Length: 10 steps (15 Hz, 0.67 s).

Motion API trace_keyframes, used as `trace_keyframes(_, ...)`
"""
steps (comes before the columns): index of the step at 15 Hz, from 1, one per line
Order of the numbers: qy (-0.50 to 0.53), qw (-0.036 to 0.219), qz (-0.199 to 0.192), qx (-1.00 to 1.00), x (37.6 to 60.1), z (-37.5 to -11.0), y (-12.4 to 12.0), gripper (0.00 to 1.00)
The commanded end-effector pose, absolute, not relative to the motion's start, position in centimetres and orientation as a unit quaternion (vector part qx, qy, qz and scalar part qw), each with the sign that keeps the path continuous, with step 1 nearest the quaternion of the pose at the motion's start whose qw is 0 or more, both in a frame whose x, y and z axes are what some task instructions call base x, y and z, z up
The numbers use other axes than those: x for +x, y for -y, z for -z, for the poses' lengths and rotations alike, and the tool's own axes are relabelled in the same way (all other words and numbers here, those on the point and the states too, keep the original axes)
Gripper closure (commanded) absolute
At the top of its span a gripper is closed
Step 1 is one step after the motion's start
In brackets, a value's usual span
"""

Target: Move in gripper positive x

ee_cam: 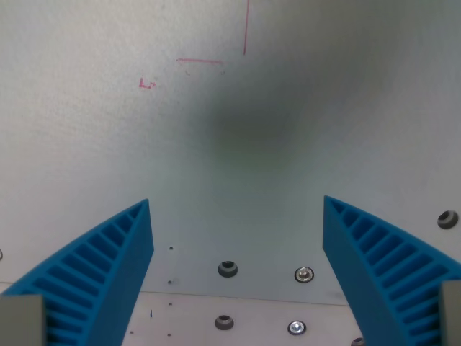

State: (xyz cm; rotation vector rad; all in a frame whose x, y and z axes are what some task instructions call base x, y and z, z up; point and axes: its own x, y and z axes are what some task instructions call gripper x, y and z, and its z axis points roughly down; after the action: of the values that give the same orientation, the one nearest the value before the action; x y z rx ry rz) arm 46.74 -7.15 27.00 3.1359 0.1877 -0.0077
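Observation:
My gripper [238,205] is open and empty. Its two blue ribbed fingers [108,267] rise from the wrist view's lower left and lower right [374,259], with a wide gap between them. Below them lies a flat white board [108,130]. A soft dark shadow [248,126] falls on the board above the gap. No object lies between the fingers.
Thin red pen marks sit near the top: a vertical line [245,29], a short horizontal line [199,61] and a small mark [147,84]. Several screws [227,269] sit along the board's lower edge [238,295], and one more screw [447,219] at the right.

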Motion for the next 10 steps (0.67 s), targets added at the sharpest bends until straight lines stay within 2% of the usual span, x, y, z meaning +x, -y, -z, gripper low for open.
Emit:
trace_keyframes(1, -0.06, 0.0, 0.002, 0.998, 47.2, -27.1, 7.1, 0.0)
trace_keyframes(10, -0.06, 0.0, 0.002, 0.998, 51.7, -27.0, 6.6, 0.0)
